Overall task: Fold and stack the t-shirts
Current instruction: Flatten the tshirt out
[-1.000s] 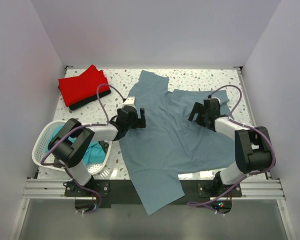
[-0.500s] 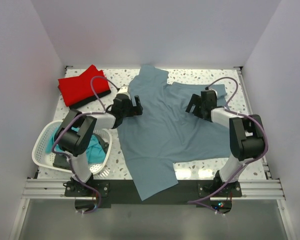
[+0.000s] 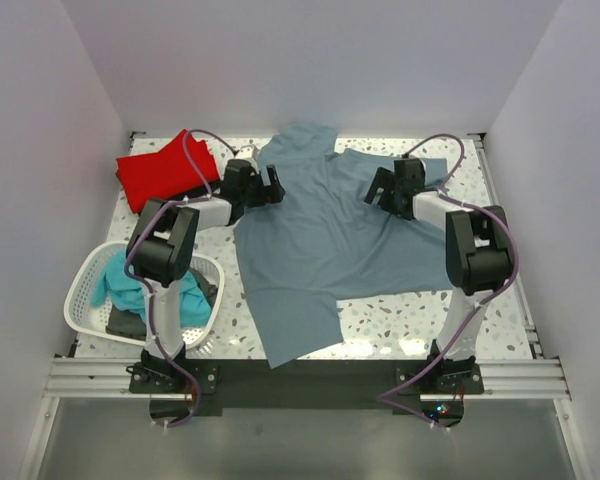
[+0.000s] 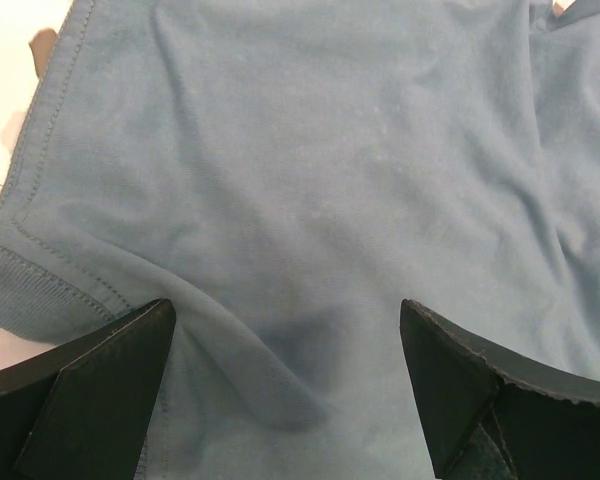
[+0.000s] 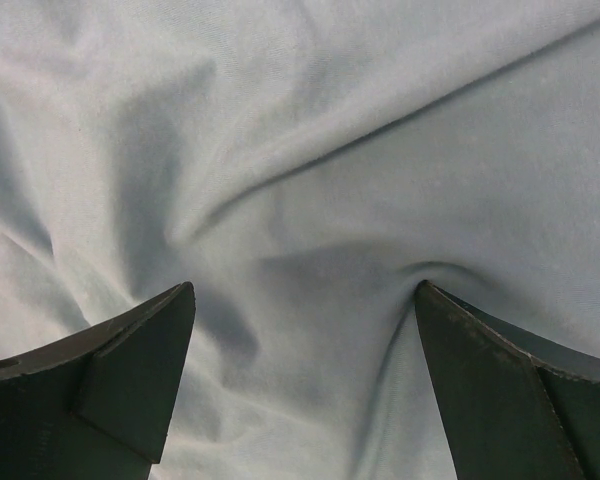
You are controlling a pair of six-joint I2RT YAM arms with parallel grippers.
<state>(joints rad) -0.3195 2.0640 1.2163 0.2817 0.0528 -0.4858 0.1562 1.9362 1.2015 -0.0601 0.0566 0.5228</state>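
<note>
Jaws released, left gripper [image 3: 273, 186] and right gripper [image 3: 376, 195] apparently pin the grey-blue t-shirt [image 3: 310, 260] near the table [image 3: 400, 315] far edge; smooth outward evenly.

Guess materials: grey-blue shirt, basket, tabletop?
Grey-blue t-shirt: soft matte knit, likely cotton jersey; it creases and has a stitched hem. Basket: white plastic, seemingly; moulded lattice wall. Tabletop: speckled, terrazzo-like pattern; stone or laminate, cannot tell.
</note>
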